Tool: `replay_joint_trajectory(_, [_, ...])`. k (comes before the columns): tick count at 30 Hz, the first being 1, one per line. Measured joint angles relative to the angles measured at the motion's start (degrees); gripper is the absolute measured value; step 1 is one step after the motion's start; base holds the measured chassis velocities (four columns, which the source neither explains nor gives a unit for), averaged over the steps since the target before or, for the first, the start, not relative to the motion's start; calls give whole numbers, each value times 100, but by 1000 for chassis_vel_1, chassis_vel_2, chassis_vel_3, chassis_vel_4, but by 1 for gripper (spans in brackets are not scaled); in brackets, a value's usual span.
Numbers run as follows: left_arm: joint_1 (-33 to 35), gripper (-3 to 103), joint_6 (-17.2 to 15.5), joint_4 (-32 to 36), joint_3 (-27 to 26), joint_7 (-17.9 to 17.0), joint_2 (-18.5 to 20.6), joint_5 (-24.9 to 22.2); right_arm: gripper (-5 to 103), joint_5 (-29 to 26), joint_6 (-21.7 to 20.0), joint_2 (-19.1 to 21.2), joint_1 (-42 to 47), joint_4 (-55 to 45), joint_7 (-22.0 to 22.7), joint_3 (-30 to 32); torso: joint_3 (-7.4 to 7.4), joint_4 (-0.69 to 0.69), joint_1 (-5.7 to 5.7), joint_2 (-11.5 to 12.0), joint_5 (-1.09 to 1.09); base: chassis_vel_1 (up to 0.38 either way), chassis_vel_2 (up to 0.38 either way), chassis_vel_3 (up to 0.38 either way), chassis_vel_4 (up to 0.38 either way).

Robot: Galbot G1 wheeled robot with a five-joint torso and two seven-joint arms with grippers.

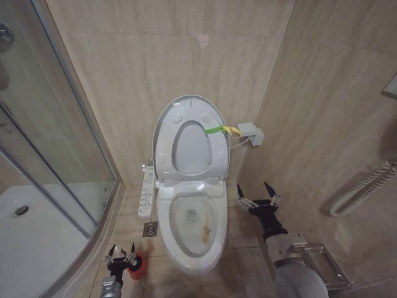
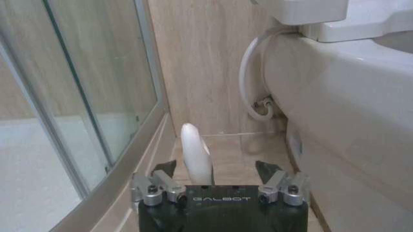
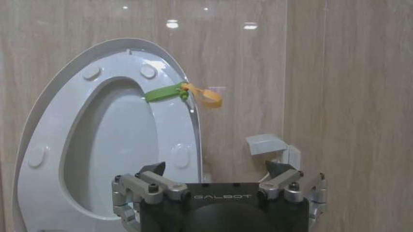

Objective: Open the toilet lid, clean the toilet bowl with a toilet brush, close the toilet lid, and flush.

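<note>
My left gripper [image 1: 121, 253] hangs spread over the toilet brush [image 2: 195, 153], handle between the fingers, not pinched, at 7 o'clock of the toilet bowl [image 1: 195, 225]. Right gripper [image 1: 257, 192] is spread and empty at 3 o'clock. Toilet lid [image 1: 186, 138] is up. Risk: an off-centre pinch tips the red cup [image 1: 138, 266].

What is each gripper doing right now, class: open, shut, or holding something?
Left gripper: open, its fingers either side of the toilet brush handle, not clamped.
Right gripper: open, empty, beside the toilet bowl.
</note>
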State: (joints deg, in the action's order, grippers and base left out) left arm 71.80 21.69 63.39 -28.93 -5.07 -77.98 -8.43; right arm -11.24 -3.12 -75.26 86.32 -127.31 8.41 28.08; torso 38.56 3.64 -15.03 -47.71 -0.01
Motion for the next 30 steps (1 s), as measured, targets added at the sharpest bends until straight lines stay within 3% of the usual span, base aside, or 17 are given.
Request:
replay_joint_trajectory(3, [16, 92, 0, 9, -22, -9, -8, 24, 100, 0, 0, 0, 0, 0, 0, 0, 0, 1, 0, 0, 0, 0, 0, 0, 0])
replay_joint_trajectory(4, [32, 71, -2, 11, -33, -19, -7, 33, 100, 0, 0, 0, 0, 0, 0, 0, 0, 1, 0, 0, 0, 0, 0, 0, 0])
replay_joint_trajectory(11, [35, 71, 16, -27, -83, -11, 12, 80, 100, 0, 0, 0, 0, 0, 0, 0, 0, 0, 0, 0, 0, 0, 0, 0, 0])
replay_joint_trajectory(12, [16, 43, 41, -67, -95, -9, 21, 97, 100, 0, 0, 0, 0, 0, 0, 0, 0, 0, 0, 0, 1, 0, 0, 0, 0])
replay_joint_trajectory(17, [-67, 43, 179, -225, -113, 10, 55, 159, 100, 0, 0, 0, 0, 0, 0, 0, 0, 1, 0, 0, -1, 0, 0, 0, 0])
replay_joint_trajectory(18, [-79, 20, 197, -244, -120, 7, 60, 166, 100, 0, 0, 0, 0, 0, 0, 0, 0, 1, 0, 0, 0, 0, 0, 0, 0])
replay_joint_trajectory(30, [-18, 20, 471, -51, -115, -17, -7, 383, 100, 0, 0, 0, 0, 0, 0, 0, 0, 0, 0, 0, 1, 0, 0, 0, 0])
